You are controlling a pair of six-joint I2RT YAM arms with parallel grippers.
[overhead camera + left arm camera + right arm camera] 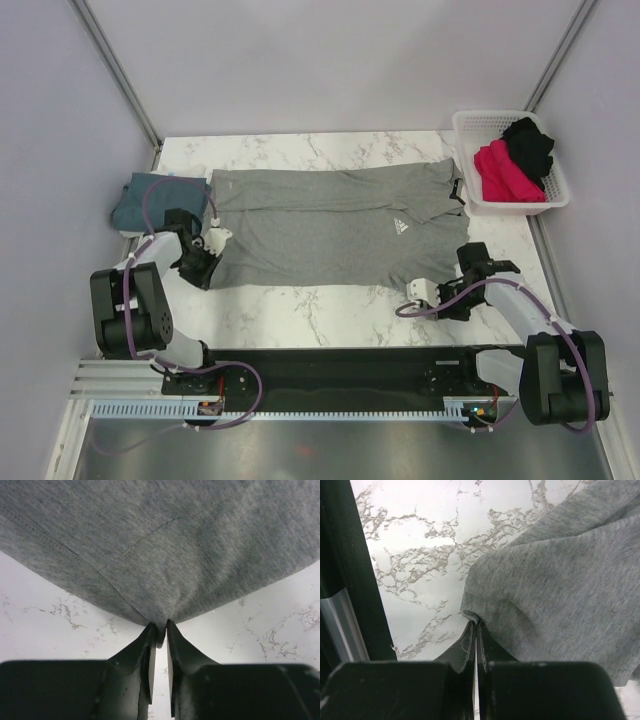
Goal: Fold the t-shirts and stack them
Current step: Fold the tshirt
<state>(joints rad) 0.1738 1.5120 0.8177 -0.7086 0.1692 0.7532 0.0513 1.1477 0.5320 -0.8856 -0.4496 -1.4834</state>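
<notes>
1. A grey t-shirt point(330, 225) lies spread sideways across the middle of the white marble counter point(300, 310). Its hem end is toward the left arm and its collar end toward the right.
2. A small white logo point(399, 226) faces up on its chest, right of the middle.
3. The upper part of the shirt is folded over along its length, so a long crease runs from left to right.
4. The left pincer point(203, 270) sits at the near-left corner of the grey t-shirt. In the left wrist view its fingertips point(150, 632) are drawn together on a bunched bit of the hem, and the cloth fans upward from that pinch over the bare counter point(50, 625).
5. The right pincer point(462, 262) is at the near-right corner of the same shirt. In the right wrist view its fingertips point(469, 632) are pressed closed on a rolled edge of grey cloth, with the counter point(415, 555) showing to the left.
6. A teal t-shirt point(140, 200) lies folded at the left edge of the counter, just beyond the left arm.
7. A white basket point(465, 130) stands at the far right corner. A magenta t-shirt point(500, 172) and a black t-shirt point(530, 145) lie crumpled inside it.
8. The sleeve end of the grey t-shirt reaches to just beside the basket.
</notes>
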